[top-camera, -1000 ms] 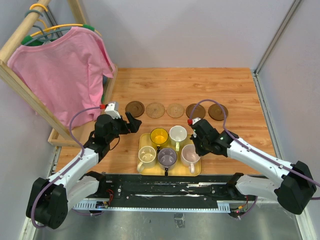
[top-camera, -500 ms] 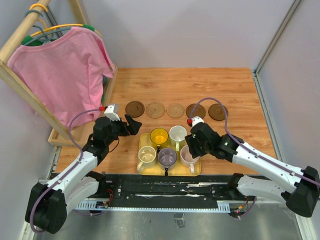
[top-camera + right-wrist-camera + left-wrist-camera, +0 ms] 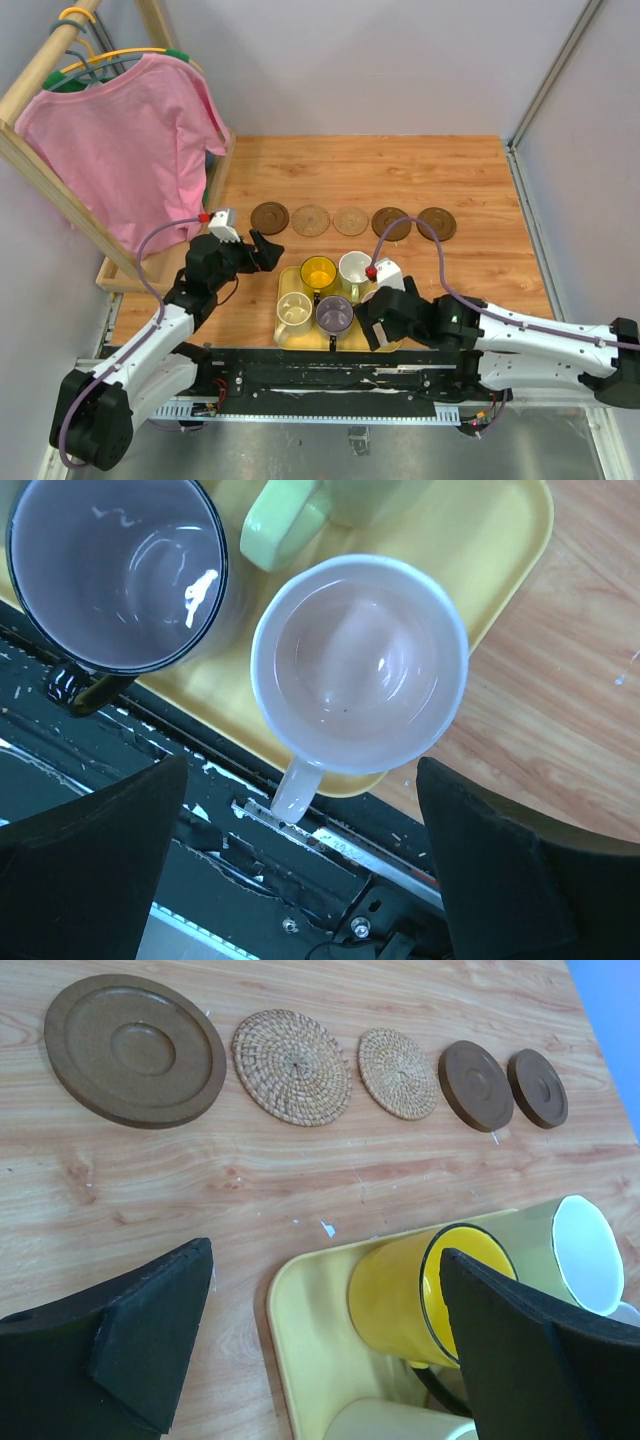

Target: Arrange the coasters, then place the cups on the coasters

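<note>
Five coasters lie in a row on the wood: dark brown [image 3: 269,217], tan woven [image 3: 311,220], tan woven [image 3: 351,220], dark brown [image 3: 391,223], dark brown [image 3: 436,223]. The cups stand on a yellow tray [image 3: 283,282]: yellow [image 3: 319,272], white [image 3: 356,267], cream [image 3: 294,312], purple-grey [image 3: 334,315]. The pale pink cup [image 3: 360,665] sits at the tray's near right corner, under my right gripper [image 3: 300,780]. That gripper is open, its fingers either side of the cup's handle without touching it. My left gripper [image 3: 325,1260] is open over the tray's far left corner, beside the yellow cup [image 3: 405,1295].
A wooden rack with a pink shirt [image 3: 130,140] stands at the far left, its base frame [image 3: 120,275] on the table beside my left arm. A black rail [image 3: 300,880] runs along the near edge below the tray. Grey walls enclose the back and right.
My right gripper has opened and drawn back toward the near edge, from beside the pink cup to right over it. The left arm has barely shifted.
</note>
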`<action>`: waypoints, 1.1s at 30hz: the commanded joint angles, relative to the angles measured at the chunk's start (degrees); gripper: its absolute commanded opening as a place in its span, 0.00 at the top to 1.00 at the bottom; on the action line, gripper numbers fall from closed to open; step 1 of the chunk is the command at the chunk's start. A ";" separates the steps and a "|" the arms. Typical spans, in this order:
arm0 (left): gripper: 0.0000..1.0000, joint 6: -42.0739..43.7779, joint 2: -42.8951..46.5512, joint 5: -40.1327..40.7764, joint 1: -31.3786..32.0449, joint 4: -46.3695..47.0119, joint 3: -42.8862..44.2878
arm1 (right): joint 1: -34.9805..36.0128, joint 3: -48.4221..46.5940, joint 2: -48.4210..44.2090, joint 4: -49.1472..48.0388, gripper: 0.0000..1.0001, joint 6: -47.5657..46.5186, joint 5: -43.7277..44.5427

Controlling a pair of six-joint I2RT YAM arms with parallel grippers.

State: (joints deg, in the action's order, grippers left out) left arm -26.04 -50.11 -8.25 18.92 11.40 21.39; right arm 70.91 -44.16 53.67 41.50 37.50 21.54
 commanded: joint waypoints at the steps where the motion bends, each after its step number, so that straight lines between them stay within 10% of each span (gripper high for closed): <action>1: 0.00 -0.81 -0.55 -0.43 0.96 -0.28 0.59 | 6.89 0.40 3.01 4.23 0.02 9.37 7.71; 15: 0.00 -1.42 -0.18 -0.88 2.13 0.37 -0.51 | 9.27 -0.60 13.17 8.67 0.02 22.62 14.03; 33: 0.00 -2.52 -0.01 -1.04 2.44 0.76 -1.62 | 9.02 5.24 12.36 0.31 0.47 21.15 9.61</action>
State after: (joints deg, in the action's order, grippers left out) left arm -28.18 -50.61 -8.73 20.71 10.70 20.58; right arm 79.55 -39.66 66.13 42.39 57.87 31.40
